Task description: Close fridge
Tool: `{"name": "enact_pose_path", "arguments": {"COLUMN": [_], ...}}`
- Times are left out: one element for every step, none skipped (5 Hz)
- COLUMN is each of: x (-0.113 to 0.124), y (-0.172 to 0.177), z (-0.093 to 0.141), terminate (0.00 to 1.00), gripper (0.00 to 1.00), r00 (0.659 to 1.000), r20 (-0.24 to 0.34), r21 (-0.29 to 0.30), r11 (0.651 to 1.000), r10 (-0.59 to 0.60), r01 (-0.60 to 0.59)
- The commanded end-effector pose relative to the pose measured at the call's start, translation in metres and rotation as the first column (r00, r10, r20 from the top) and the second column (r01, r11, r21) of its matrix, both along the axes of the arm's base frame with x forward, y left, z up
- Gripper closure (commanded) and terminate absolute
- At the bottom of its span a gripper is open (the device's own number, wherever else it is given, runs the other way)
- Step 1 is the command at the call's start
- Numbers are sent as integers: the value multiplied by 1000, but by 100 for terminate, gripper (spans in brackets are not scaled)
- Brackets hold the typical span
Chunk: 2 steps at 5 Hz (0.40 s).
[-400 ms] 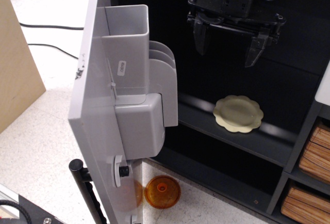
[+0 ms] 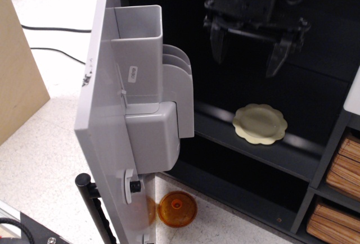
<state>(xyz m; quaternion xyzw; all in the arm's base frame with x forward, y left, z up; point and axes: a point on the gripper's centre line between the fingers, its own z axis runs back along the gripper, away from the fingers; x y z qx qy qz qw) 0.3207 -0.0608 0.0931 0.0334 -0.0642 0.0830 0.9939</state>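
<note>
Left of centre, the fridge [image 2: 112,143] door stands swung open, its grey moulded bins facing the dark cabinet, one black bar handle [image 2: 95,210] at lower left and one orange disc [image 2: 178,208] on the floor below. At upper right the claw [image 2: 247,44] hangs with both fingers spread wide, apparently holding and touching nothing, above one pale scalloped plate [image 2: 260,123] on a shelf.
</note>
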Motion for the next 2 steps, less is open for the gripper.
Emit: {"name": "enact_pose_path", "arguments": {"x": [-24,-39], "y": [14,27], "z": [53,76], "terminate": [0,0], "gripper": [0,0], "r00": [1000,999], "r20": [25,39], "r21": [-82,-102], "r11": [997,995], "r10": [2,-2], "r01": [0,6]}}
